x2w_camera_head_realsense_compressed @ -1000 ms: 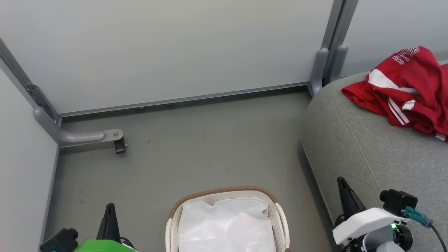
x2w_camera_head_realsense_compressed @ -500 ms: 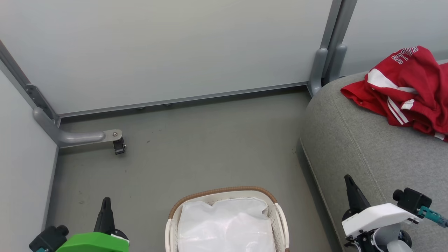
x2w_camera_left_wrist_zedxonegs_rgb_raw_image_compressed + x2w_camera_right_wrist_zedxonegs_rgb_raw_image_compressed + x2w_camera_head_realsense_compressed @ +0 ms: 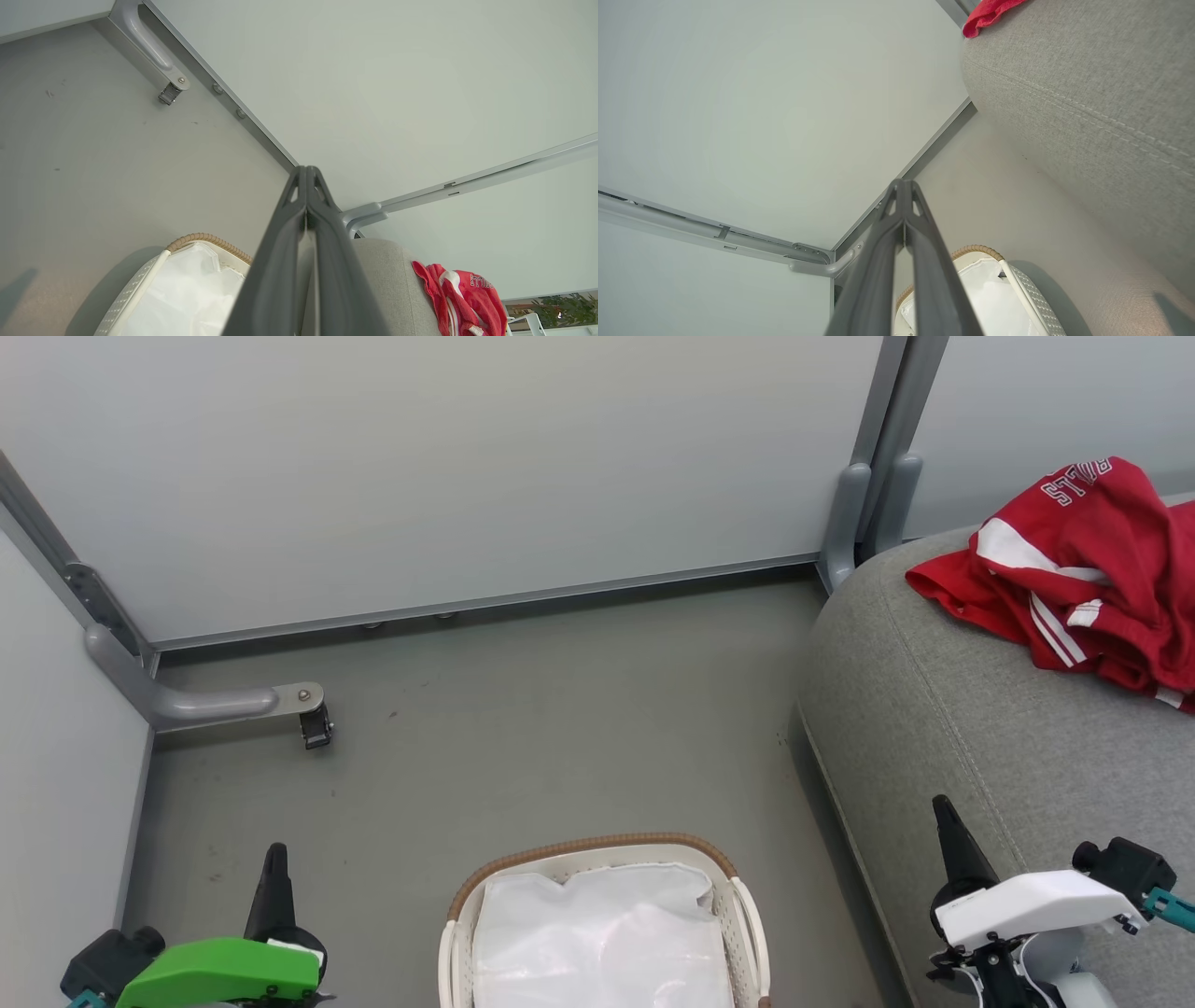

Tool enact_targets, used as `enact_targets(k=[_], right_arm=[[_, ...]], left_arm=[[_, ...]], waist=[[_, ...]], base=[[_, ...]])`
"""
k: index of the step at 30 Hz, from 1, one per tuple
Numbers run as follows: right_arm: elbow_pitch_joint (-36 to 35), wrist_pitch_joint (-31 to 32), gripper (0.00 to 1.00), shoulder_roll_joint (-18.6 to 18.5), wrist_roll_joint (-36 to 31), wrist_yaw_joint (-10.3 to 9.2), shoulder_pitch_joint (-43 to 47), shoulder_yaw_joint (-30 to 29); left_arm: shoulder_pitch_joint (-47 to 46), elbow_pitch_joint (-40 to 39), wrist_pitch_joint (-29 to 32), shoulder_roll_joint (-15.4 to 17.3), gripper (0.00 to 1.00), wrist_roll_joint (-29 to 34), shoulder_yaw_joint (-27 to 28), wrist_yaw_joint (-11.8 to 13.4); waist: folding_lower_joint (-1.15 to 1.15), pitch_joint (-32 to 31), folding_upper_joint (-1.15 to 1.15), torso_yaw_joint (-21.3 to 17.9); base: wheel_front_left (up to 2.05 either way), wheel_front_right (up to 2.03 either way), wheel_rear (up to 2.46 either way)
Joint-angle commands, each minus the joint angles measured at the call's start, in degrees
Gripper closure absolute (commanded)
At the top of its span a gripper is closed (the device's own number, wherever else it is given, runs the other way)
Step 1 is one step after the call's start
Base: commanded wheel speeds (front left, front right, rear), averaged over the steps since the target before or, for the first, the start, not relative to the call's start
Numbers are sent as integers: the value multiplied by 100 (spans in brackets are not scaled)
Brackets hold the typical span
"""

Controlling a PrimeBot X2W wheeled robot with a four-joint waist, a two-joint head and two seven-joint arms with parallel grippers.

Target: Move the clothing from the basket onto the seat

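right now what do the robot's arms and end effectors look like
The left end effector has long dark fingers tapering to a point, set in a bright green shell. The right end effector has the same fingers in a white shell. Each carries a black camera block with a teal plug. Close up, the fingers show small triangular cut-outs near their tips.

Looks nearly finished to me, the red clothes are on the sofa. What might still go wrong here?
1. The clothing lies bunched near the rounded corner of the seat; it might slide off to the floor.
2. The right gripper, shut, stands close to the seat's front; a sideways swing could snag the fabric.
3. The basket is cut off at the head view's bottom edge, so its rumpled liner may hide something.
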Motion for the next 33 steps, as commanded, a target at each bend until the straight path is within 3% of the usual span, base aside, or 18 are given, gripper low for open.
enact_targets(k=[1, 33], right_arm=[[-83, 41, 100, -43, 185, -3, -129, -44], [-226, 526, 100, -47, 2020, -4, -159, -361]], left_arm=[[-154, -83, 49, 19, 100, -151, 45, -43], [-390, -170, 529, 24, 100, -1750, 275, -125]], waist=[[0, 0, 0, -2], [0, -3, 0, -48]], base=[[0, 0, 0], [0, 0, 0]])
